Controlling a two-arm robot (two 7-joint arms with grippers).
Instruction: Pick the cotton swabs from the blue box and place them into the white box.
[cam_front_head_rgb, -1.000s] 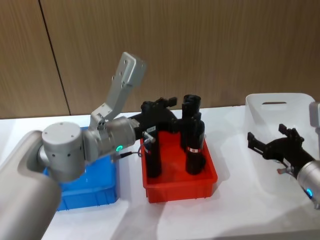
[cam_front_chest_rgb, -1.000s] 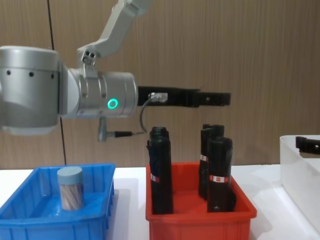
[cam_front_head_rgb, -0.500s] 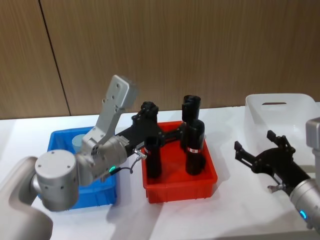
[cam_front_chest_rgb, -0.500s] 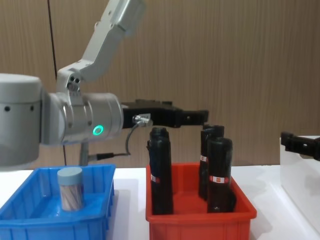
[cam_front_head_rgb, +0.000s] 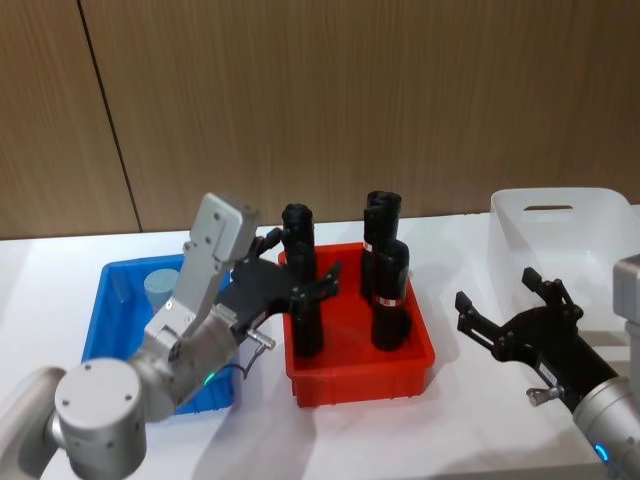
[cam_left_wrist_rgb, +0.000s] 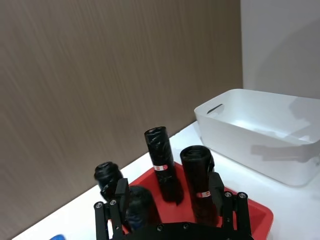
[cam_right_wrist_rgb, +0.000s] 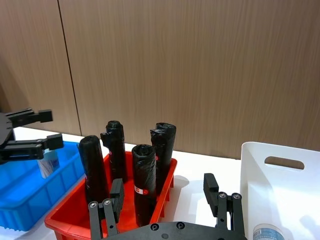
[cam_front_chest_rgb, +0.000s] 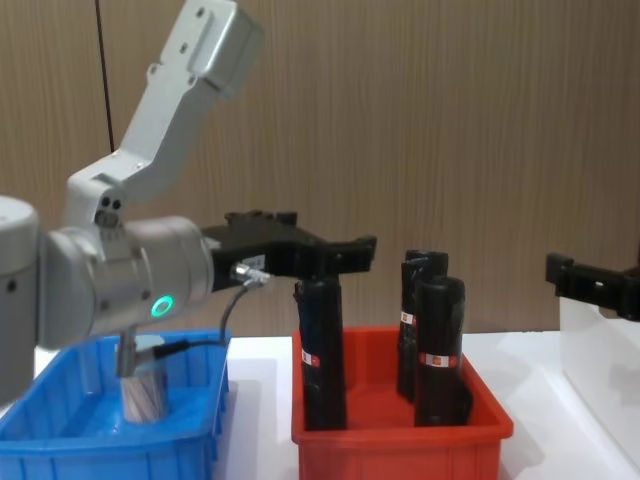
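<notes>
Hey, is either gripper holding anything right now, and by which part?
Nothing is held. The left gripper hangs open above the left edge of the red plastic bin; the right gripper hangs open beside the translucent white plastic box.

Likely a robot test lab: blue box (cam_front_head_rgb: 112, 312) and red bin (cam_front_head_rgb: 360, 372) on white table (cam_front_head_rgb: 400, 432), wood-panelled wall (cam_front_head_rgb: 400, 100).

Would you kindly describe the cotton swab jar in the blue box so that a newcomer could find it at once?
On the white table, find the blue box at the robot's left, beside the red bin. Inside it stands the cotton swab jar: short, clear and capped in pale blue, unlike the tall black cylinders next door.
</notes>
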